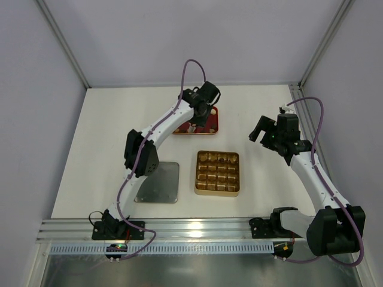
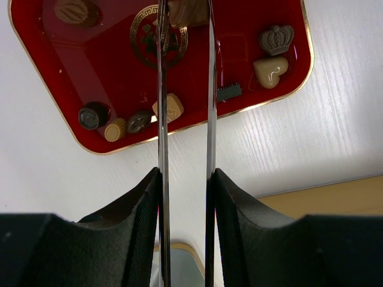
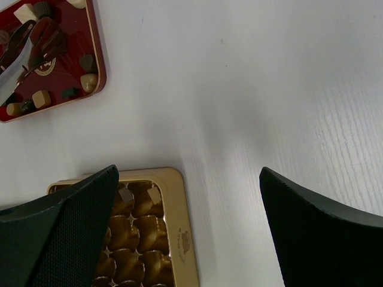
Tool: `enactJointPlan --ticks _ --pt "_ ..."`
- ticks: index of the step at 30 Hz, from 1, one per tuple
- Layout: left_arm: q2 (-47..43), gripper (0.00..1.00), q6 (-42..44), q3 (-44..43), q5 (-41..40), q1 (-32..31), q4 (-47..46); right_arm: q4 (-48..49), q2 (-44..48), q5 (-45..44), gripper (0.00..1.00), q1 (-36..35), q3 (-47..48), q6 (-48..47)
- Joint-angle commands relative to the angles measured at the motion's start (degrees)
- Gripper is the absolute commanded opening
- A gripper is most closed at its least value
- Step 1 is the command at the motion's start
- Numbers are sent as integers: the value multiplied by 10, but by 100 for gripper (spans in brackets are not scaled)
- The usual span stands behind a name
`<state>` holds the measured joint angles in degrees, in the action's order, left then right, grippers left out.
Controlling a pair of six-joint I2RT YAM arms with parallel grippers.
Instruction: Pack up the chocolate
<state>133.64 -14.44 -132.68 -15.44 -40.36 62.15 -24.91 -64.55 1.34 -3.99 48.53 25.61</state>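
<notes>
Reaching over red tray point(image 2: 239, 36), left gripper point(image 2: 184, 24) jaws part-narrowed, its metal blades point(image 2: 160, 89) flanking one brown chocolate point(image 2: 190, 11) at 12 o'clock; cannot tell if pinched. Right gripper point(image 3: 188, 179) jaws spread wide over desk point(image 3: 269, 89), gold tray point(image 3: 179, 239) at 7 o'clock.

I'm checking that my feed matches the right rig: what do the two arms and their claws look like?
The left arm and right arm both have white links, black joints and a looping purple cable. The right claw has broad black fingers with a woven texture; the left claw has the same black fingers plus long thin metal blades.
</notes>
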Motion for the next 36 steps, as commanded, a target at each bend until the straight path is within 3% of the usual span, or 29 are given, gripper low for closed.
enactJointPlan --ticks 1,17,25,36 --pt "-50 38 9 -35 -7 3 0 14 1 6 100 1 5 -5" --pt "-77 37 5 -22 -6 3 9 15 6 10 100 1 0 -2" --pt "-54 46 6 -27 -20 7 -2 18 0 10 100 2 2 -4" --pt "-15 46 13 -31 -19 14 -22 19 -6 8 100 2 1 -6"
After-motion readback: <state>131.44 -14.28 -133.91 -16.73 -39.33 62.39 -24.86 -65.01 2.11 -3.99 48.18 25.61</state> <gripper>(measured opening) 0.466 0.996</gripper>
